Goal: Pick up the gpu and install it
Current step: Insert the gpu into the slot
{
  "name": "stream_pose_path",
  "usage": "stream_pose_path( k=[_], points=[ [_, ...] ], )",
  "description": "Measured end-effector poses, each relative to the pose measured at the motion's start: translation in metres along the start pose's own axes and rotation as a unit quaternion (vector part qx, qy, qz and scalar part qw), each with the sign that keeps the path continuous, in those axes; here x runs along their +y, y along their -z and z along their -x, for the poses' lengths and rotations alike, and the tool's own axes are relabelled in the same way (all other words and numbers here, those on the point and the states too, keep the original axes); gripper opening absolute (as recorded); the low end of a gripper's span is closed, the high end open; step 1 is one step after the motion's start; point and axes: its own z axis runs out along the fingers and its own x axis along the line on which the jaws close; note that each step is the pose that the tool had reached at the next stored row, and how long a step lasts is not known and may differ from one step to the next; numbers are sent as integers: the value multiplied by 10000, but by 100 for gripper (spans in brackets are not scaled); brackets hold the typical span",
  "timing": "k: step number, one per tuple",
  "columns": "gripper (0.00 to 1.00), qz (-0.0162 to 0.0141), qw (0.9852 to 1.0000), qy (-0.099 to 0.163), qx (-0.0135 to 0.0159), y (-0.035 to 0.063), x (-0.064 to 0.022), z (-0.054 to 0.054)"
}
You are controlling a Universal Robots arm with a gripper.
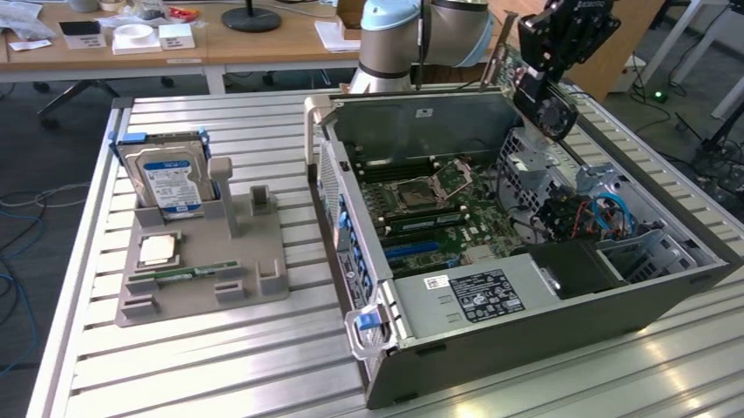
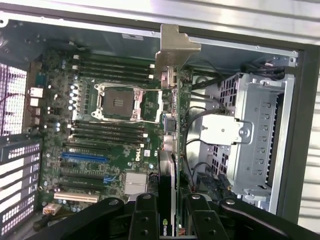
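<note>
The gpu (image 1: 548,106) hangs in the air above the far right part of the open computer case (image 1: 546,335), black fan face toward the exterior camera. My gripper (image 1: 544,80) is shut on its upper edge. In the wrist view the gpu (image 2: 172,125) is seen edge-on between my fingers (image 2: 145,220), its silver end bracket (image 2: 175,47) pointing away from the camera. My gripper (image 2: 170,222) clamps the card from both sides. Below it lies the motherboard (image 2: 115,130) with its blue expansion slot (image 2: 84,156).
A grey parts holder (image 1: 204,292) on the exterior view's left carries a silver hard drive (image 1: 172,174), a CPU (image 1: 159,251) and a RAM strip (image 1: 186,273). Inside the case, a metal drive cage (image 2: 255,135) and cables (image 1: 605,213) sit beside the card. A wooden desk (image 1: 233,43) stands behind.
</note>
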Motion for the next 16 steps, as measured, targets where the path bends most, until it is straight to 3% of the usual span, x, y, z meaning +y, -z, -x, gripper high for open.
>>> stream_pose_path(
  k=[7, 12, 16],
  points=[
    [26, 13, 9985, 544, 24, -3, 0, 0],
    [26, 23, 9954, 954, 43, -5, 0, 0],
    [26, 31, 9919, 1271, 57, -7, -1, 0]
  ],
)
